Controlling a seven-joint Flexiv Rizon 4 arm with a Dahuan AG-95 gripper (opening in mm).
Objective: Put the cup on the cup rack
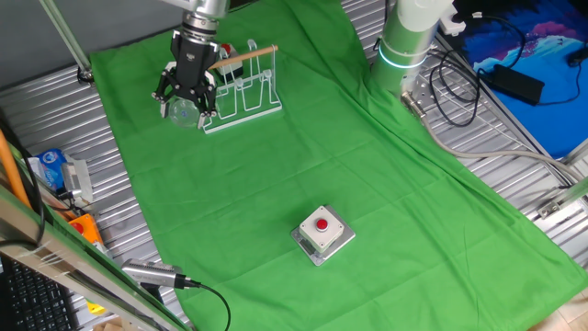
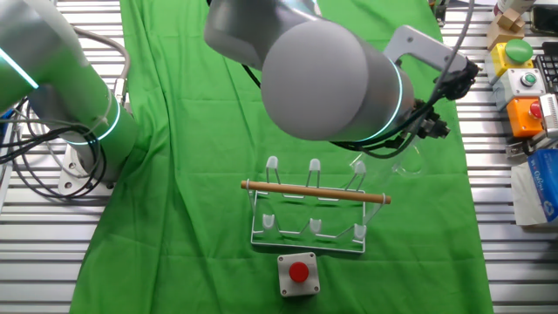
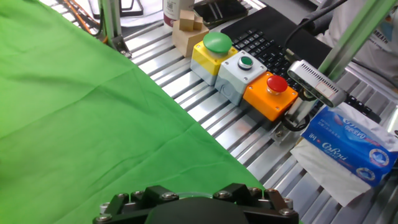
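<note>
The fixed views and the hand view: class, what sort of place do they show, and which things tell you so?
Most likely a robotics lab or test bench. A robot arm works over a green cloth spread on a ribbed metal table, with coloured push-button boxes and cables alongside.

The green cloth [image 1: 303, 156] looks matt and creased over a ribbed metal table [image 1: 514, 198]. The cup rack [image 2: 311, 209] is white coated wire under a pale wooden dowel [image 2: 314, 191]. The cup [image 1: 182, 112] is clear, glossy glass.
</note>
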